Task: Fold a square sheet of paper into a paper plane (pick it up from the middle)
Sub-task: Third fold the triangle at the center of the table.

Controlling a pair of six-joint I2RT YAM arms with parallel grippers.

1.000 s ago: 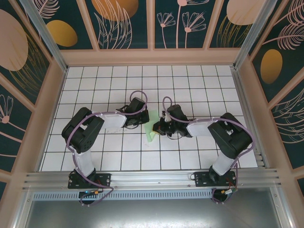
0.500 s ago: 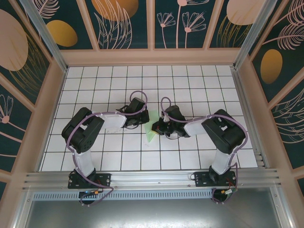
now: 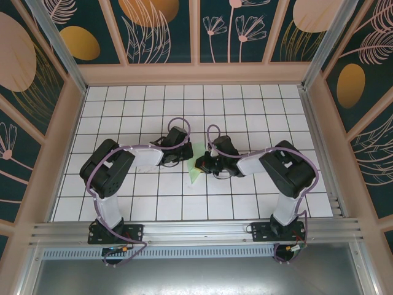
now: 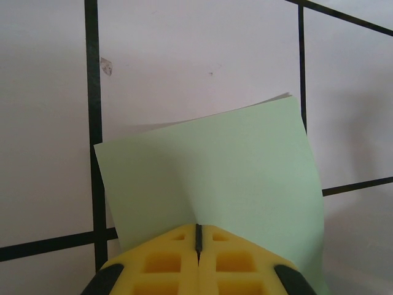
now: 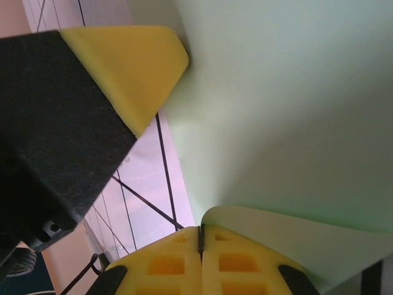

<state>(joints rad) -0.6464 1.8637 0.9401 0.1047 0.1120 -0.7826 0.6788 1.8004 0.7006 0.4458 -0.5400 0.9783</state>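
Over the last second the right gripper (image 3: 203,163) has slid inward across the white tiled table (image 3: 135,110) toward the left gripper (image 3: 186,155), and the right arm's elbow has swung in with it. The thin, pale mint-green square sheet of paper (image 3: 195,174) lies between the two grippers at the middle of the table, and less of it shows from above than a second ago. In the left wrist view the left gripper's yellow jaws are pressed together on the sheet's near edge, pinning it. In the right wrist view the right gripper's jaws are clamped on a curled edge of the sheet (image 5: 276,110), which bows upward. This looks like a flap being carried over for a fold, with the crease not yet pressed flat
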